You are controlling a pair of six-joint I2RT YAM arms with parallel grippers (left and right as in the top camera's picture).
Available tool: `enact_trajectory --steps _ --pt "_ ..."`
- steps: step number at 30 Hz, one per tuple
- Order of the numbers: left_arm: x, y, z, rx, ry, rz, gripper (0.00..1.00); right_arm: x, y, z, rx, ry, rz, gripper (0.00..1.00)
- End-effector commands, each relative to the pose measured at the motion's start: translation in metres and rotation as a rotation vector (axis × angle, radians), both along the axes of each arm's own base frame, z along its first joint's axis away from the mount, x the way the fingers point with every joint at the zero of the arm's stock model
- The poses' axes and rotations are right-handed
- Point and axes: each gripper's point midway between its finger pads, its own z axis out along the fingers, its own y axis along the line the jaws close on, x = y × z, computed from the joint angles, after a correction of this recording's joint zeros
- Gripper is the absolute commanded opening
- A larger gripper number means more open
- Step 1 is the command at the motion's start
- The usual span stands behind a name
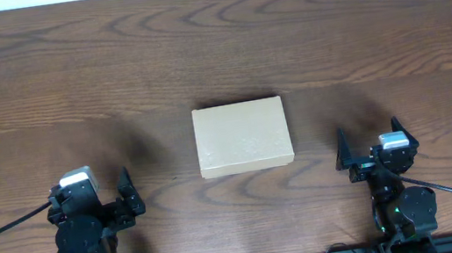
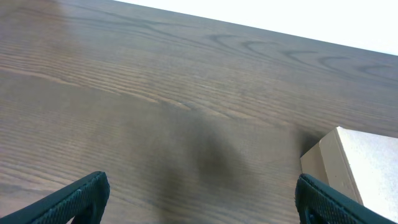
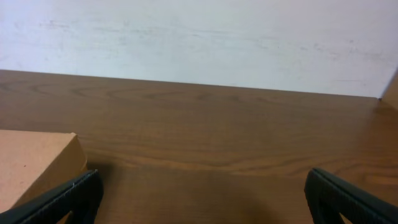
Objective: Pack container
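The container (image 1: 241, 136) is a tan cardboard box with its flap lid shut, lying flat at the table's middle. Its corner shows at the right edge of the left wrist view (image 2: 360, 165) and at the left edge of the right wrist view (image 3: 31, 165). My left gripper (image 1: 107, 196) is open and empty, raised at the front left, well left of the box; it also shows in the left wrist view (image 2: 202, 199). My right gripper (image 1: 371, 149) is open and empty at the front right, right of the box, and also shows in the right wrist view (image 3: 202, 196). No pens are in view.
The dark wooden table (image 1: 215, 48) stretches bare behind the box. A white wall (image 3: 199, 37) stands beyond the far edge. Black cables run from both grippers.
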Motion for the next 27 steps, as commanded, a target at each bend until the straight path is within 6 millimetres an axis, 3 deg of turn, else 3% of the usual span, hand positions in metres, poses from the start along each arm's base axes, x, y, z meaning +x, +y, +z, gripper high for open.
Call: enact_trajectory --steps 1,10,13,17,22,27 --pt "-0.001 0.002 0.000 0.005 -0.001 0.014 0.95 0.000 0.000 0.000 -0.009 -0.005 -0.004 0.99" --pt "-0.001 0.002 0.000 0.005 -0.002 0.014 0.95 0.000 0.000 0.000 -0.009 -0.005 -0.004 0.99" --pt "-0.005 0.005 -0.009 0.025 0.039 0.019 0.95 0.000 0.000 0.000 -0.009 -0.005 -0.004 0.99" --pt "-0.021 -0.007 -0.023 -0.012 0.090 -0.062 0.95 0.000 0.000 0.000 -0.009 -0.005 -0.004 0.99" --pt "-0.027 -0.007 -0.024 -0.033 -0.006 -0.069 0.95 0.000 0.000 0.000 -0.009 -0.005 -0.004 0.99" --pt "-0.014 0.002 -0.030 -0.024 -0.103 -0.008 0.95 0.000 0.000 0.000 -0.009 -0.005 -0.004 0.99"
